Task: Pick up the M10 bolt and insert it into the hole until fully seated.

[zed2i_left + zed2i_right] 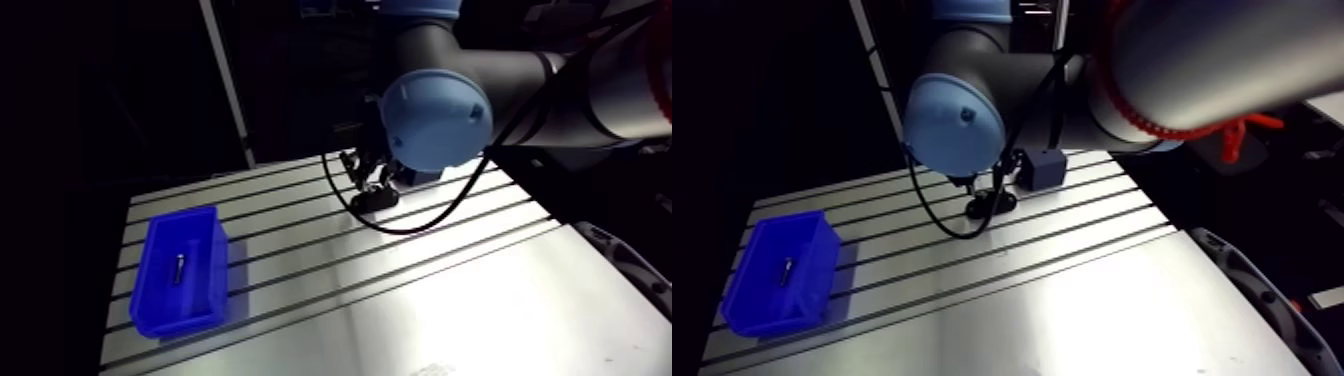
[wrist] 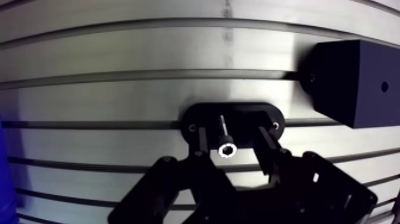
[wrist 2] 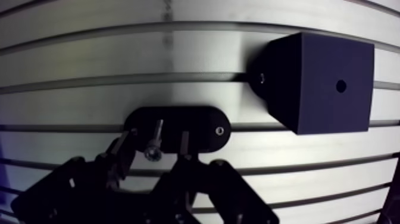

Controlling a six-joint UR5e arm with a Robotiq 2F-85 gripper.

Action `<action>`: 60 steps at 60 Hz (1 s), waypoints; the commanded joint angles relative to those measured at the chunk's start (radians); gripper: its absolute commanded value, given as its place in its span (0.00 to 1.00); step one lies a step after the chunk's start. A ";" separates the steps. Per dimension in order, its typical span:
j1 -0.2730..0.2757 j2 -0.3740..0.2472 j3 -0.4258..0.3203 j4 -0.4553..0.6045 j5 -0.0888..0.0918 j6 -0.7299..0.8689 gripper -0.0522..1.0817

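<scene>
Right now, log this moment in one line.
gripper: open, straddling bolt | bolt: upright on black plate, shank exposed | seating: incomplete

1. Slotted aluminium table [image 2: 119,95]: bare brushed metal, satin sheen, bright glare streaks.
2. Small steel-grey socket-head bolt [image 2: 227,150]: metal, head rim glinting.
3. Black oval plate [image 2: 247,119]: matt, smooth, plastic-looking.
4. Black cube block [image 3: 321,77]: matt, smooth faces, plastic-looking.
5. Blue rectangular plastic bin [image 1: 185,318]: smooth, slightly glossy walls.
6. Black two-finger gripper [image 2: 232,138]: dull, matt finish.
7. Light-blue round joint cap [image 1: 435,110]: smooth plastic, soft sheen.
</scene>
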 commanded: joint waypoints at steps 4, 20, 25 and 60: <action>0.000 -0.003 0.000 0.011 -0.010 -0.001 0.48; 0.002 -0.004 0.007 0.011 -0.010 -0.001 0.50; 0.002 -0.006 0.009 0.011 -0.010 -0.001 0.51; 0.008 -0.007 0.017 0.008 -0.010 0.001 0.57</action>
